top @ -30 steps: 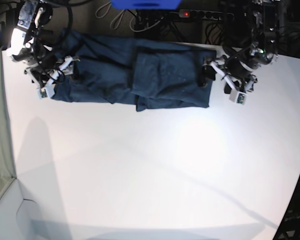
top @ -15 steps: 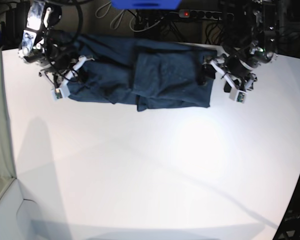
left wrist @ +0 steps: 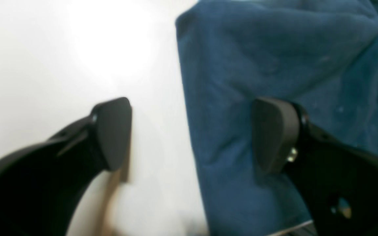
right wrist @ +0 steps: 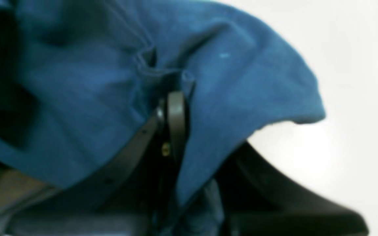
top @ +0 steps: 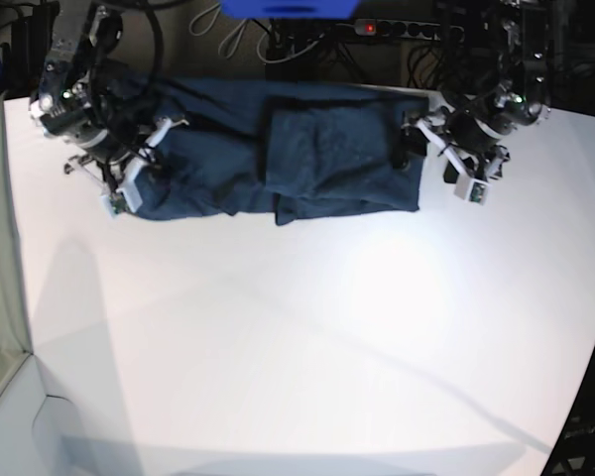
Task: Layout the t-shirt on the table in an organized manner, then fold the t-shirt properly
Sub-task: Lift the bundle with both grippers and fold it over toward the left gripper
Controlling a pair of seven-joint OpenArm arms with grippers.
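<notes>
One overhead view, two close wrist views.
The base camera looks down on the whole desk point(top: 297, 347); each wrist camera peers closely past its end effector at the t-shirt point(top: 278, 149).

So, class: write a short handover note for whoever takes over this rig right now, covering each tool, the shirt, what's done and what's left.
Right tool: shut on the t-shirt, pinching a bunched fold at its end.
Left tool: open, one finger over the shirt's other end, the other over bare table; nothing held.
Shirt: lies as a rumpled, partly folded strip along the table's far edge.
Done: a rough lengthwise fold.
Left: likely grip with the left tool, smooth out, finish folding.
</notes>
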